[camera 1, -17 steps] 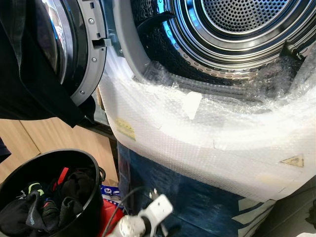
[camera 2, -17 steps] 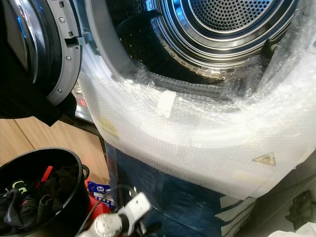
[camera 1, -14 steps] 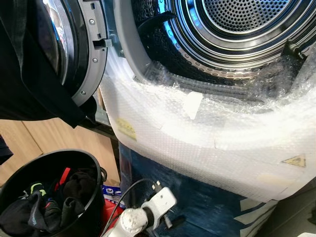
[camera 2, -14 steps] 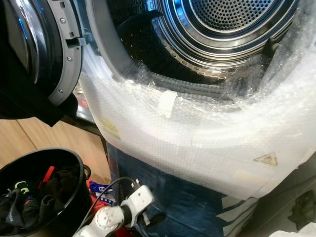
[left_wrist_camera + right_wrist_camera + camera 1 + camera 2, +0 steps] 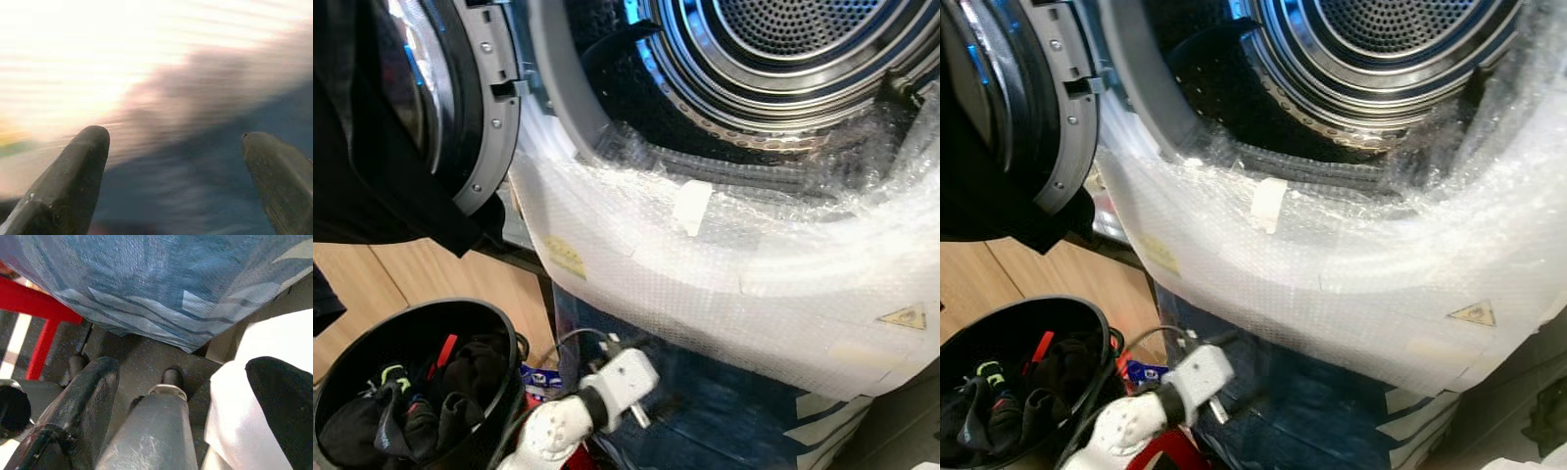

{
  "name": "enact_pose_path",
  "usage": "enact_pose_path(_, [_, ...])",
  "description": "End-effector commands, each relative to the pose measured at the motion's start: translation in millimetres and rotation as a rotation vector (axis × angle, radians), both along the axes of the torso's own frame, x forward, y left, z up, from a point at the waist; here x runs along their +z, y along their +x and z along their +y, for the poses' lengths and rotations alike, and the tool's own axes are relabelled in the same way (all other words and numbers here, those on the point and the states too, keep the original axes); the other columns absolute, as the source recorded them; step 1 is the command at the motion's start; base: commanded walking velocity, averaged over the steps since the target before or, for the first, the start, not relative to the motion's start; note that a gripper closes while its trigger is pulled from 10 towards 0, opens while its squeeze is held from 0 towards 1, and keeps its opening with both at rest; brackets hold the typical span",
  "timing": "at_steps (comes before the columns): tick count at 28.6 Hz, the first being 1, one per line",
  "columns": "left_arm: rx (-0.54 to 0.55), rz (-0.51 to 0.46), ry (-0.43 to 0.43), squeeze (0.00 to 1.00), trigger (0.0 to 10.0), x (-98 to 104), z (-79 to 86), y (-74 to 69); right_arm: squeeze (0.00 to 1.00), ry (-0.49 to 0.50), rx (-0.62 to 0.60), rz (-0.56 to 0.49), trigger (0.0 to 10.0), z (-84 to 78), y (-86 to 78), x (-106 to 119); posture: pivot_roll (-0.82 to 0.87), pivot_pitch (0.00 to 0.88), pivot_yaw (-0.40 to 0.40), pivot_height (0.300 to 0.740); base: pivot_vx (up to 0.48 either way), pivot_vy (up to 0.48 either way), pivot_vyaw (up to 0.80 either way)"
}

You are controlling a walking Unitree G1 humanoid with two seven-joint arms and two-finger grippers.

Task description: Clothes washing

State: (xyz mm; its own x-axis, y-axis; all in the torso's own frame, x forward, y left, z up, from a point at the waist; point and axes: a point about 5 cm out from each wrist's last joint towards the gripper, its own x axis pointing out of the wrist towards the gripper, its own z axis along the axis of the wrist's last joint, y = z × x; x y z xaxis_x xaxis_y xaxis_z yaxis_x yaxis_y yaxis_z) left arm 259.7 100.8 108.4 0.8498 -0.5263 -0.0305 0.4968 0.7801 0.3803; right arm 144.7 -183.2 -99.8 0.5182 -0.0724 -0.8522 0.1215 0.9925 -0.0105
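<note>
The washing machine's steel drum stands open and looks bare inside. Its round door is swung out to the left, and a black garment hangs over it. At the lower left a black bucket holds dark clothes. My left arm's wrist is raised low in front of the washer, beside the bucket. In the blurred left wrist view my left gripper is open with nothing between its fingers. My right gripper hangs open over the floor.
Bubble wrap covers the washer's front rim, with blue packing below it. A red frame and a white cloth lie near my right gripper, with my own leg beneath. Wooden panelling runs behind the bucket.
My left arm's wrist has risen from the picture's bottom edge towards the washer's lower front. The washer, door and bucket have stayed put.
</note>
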Motion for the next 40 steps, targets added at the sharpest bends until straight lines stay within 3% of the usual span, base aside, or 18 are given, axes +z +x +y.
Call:
enact_pose_path(1, [0.168, -0.068, -0.003, 0.0, 10.0, 17.2, 32.9, 3.4, 0.0, -0.001, 0.033, 0.017, 10.0, 2.3, -3.8, -1.7, 0.06, 0.0, 0.05, 0.74, 0.0, 0.0, 0.0])
enact_pose_path(5, [0.295, -0.094, 0.003, 0.0, 10.0, 26.6, 61.8, -1.4, 0.0, -0.003, 0.053, 0.014, 10.0, 2.5, -0.9, -0.8, 0.07, 0.0, 0.046, 0.74, 0.0, 0.0, 0.0])
enact_pose_path(6, [0.295, -0.094, 0.003, 0.0, 10.0, 26.6, 61.8, -1.4, 0.0, -0.003, 0.053, 0.014, 10.0, 2.5, -0.9, -0.8, 0.07, 0.0, 0.046, 0.74, 0.0, 0.0, 0.0])
enact_pose_path(7, [0.429, -0.041, -0.1, 0.0, 10.0, 22.2, 84.5, -9.8, 0.0, -0.003, 0.056, 0.006, 10.0, 3.5, 4.9, 1.1, 0.08, 0.0, 0.048, 0.74, 0.0, 0.0, 0.0])
enact_pose_path(9, [0.557, 0.091, -0.269, 0.0, 10.0, 6.7, 98.8, -16.4, 0.0, -0.002, 0.08, -0.007, 10.0, 6.4, 10.8, 3.1, 0.09, 0.0, 0.043, 0.74, 0.0, 0.0, 0.0])
enact_pose_path(10, [0.595, 0.125, -0.314, 0.0, 10.0, 2.1, 102.1, -17.8, 0.0, 0.001, 0.087, -0.011, 10.0, 7.4, 12.4, 3.6, 0.09, 0.0, 0.043, 0.74, 0.0, 0.0, 0.0])
enact_pose_path(13, [0.645, 0.132, -0.32, 0.0, 10.0, 4.0, 113.0, -16.4, 0.0, 0.001, 0.086, -0.018, 10.0, 9.0, 16.8, 5.1, 0.11, 0.0, 0.038, 0.74, 0.0, 0.0, 0.0])
enact_pose_path(18, [0.625, 0.15, -0.328, 0.0, 10.0, 5.3, 113.2, -17.5, 0.0, 0.005, 0.131, -0.023, 10.0, 15.0, 19.8, 6.0, 0.12, 0.0, 0.037, 0.74, 0.0, 0.0, 0.0])
enact_pose_path(22, [0.682, 0.113, -0.364, 0.0, 10.0, 18.9, 126.0, -23.8, 0.0, 0.005, 0.122, -0.025, 10.0, 14.9, 21.9, 6.7, 0.13, 0.0, 0.033, 0.74, 0.0, 0.0, 0.0])
enact_pose_path(23, [0.704, 0.099, -0.374, 1.0, 10.0, 21.4, 127.9, -24.6, 0.0, 0.005, 0.122, -0.025, 10.0, 14.9, 22.1, 6.8, 0.14, 0.0, 0.03, 0.74, 0.0, 0.0, 0.0])
enact_pose_path(24, [0.701, 0.071, -0.374, 1.0, 10.0, 26.8, 123.5, -37.6, 0.0, 0.002, 0.134, -0.024, 10.0, 15.0, 22.3, 6.9, 0.15, 0.0, 0.024, 0.74, 0.0, 0.0, 0.0])
enact_pose_path(27, [0.679, 0.07, -0.375, 1.0, 10.0, 28.7, 118.6, -49.9, 0.0, 0.001, 0.14, -0.025, 10.0, 15.0, 22.7, 7.0, 0.15, 0.0, 0.024, 0.74, 0.0, 0.0, 0.0])
enact_pose_path(31, [0.778, 0.102, -0.398, 1.0, 10.0, 24.4, 121.0, -74.4, 0.0, -0.011, 0.158, -0.023, 10.0, 10.8, 23.6, 7.7, 0.18, 0.0, 0.013, 0.74, 0.0, 0.0, 0.0])
enact_pose_path(32, [0.827, 0.128, -0.408, 1.0, 10.0, 20.9, 122.4, -86.9, 0.0, -0.016, 0.165, -0.021, 10.0, 8.9, 23.9, 8.0, 0.19, 0.0, 0.011, 0.74, 0.0, 0.0, 0.0])
enact_pose_path(36, [0.853, 0.142, -0.39, 1.0, 10.0, 18.1, 124.0, -97.3, 0.0, -0.017, 0.168, -0.021, 10.0, 8.2, 25.0, 8.5, 0.2, 0.0, 0.01, 0.74, 0.0, 0.0, 0.0])
enact_pose_path(38, [0.951, 0.134, -0.371, 1.0, 10.0, 19.0, 137.3, -102.7, 0.0, -0.015, 0.166, -0.027, 10.0, 9.2, 28.2, 9.7, 0.21, 0.0, 0.012, 0.74, 0.0, 0.0, 0.0])
enact_pose_path(40, [1.025, 0.138, -0.415, 1.0, 10.0, 18.1, 145.1, -103.6, 0.0, -0.013, 0.166, -0.03, 10.0, 9.8, 29.3, 10.1, 0.21, 0.0, 0.017, 0.74, 0.0, 0.0, 0.0])
